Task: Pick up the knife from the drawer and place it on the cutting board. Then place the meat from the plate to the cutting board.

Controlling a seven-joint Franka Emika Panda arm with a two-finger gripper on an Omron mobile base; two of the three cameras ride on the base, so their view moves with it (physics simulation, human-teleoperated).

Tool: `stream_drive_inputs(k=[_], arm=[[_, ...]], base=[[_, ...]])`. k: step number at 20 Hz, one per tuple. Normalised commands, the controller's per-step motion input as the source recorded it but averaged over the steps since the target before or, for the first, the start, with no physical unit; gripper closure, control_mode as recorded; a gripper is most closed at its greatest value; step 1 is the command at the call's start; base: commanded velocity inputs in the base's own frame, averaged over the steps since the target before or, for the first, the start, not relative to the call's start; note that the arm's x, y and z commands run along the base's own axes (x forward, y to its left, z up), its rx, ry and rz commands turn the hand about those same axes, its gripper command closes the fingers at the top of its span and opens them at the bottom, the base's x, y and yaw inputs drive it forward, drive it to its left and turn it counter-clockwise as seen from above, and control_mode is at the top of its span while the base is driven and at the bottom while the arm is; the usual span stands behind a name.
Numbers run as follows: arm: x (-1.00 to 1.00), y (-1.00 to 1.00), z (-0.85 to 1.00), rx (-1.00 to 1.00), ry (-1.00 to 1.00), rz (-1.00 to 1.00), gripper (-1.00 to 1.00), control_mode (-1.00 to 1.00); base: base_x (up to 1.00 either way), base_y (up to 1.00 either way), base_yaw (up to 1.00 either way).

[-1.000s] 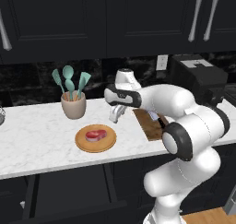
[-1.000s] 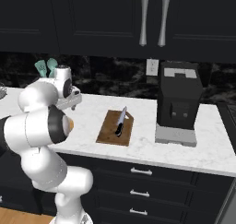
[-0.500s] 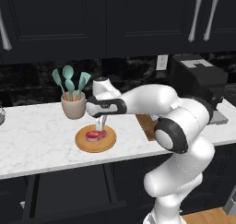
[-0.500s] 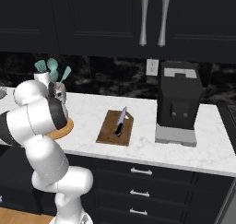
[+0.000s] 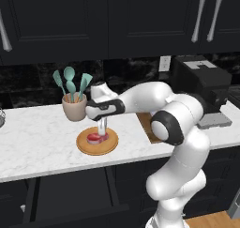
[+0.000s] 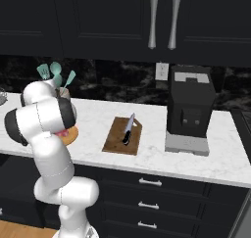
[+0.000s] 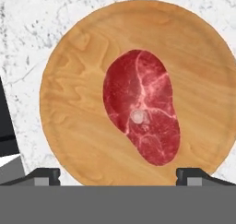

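Note:
The red meat (image 7: 143, 108) lies in the middle of the round tan plate (image 7: 73, 117). My gripper (image 7: 120, 173) hangs right over it, open, with one fingertip (image 7: 44, 174) on each side of the steak and nothing held. From the left base view the gripper (image 5: 101, 131) points straight down at the meat (image 5: 95, 138) on the plate (image 5: 97, 147). To the right, the knife (image 6: 128, 128) rests on the dark brown cutting board (image 6: 117, 140), blade toward the wall. My arm hides most of the board (image 5: 146, 128) in the left base view.
A beige cup of teal utensils (image 5: 74, 105) stands just behind the plate. A black coffee machine (image 6: 188, 109) sits right of the board. Dark cabinets hang above, and the drawer (image 5: 70, 194) below the counter looks pulled out.
The arm has swung left from near the cutting board to the plate and lowered over the meat. Knife and board have stayed put.

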Motion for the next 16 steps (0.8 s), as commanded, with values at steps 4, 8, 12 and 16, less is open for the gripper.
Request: stream_drive_inputs(k=[4,8,12,16], arm=[[0.12,0.00,-0.34,0.00,0.00,0.00,-1.00,-1.00],[0.12,0.00,-0.07,-0.02,-0.01,0.00,-1.00,-1.00],[0.24,0.00,0.00,-0.01,-0.02,0.00,-1.00,-1.00],[0.29,0.00,-0.05,0.00,0.00,0.00,-1.00,-1.00]], base=[[0.00,0.00,0.00],[0.00,0.00,0.00],[0.00,0.00,0.00],[0.00,0.00,0.00]])
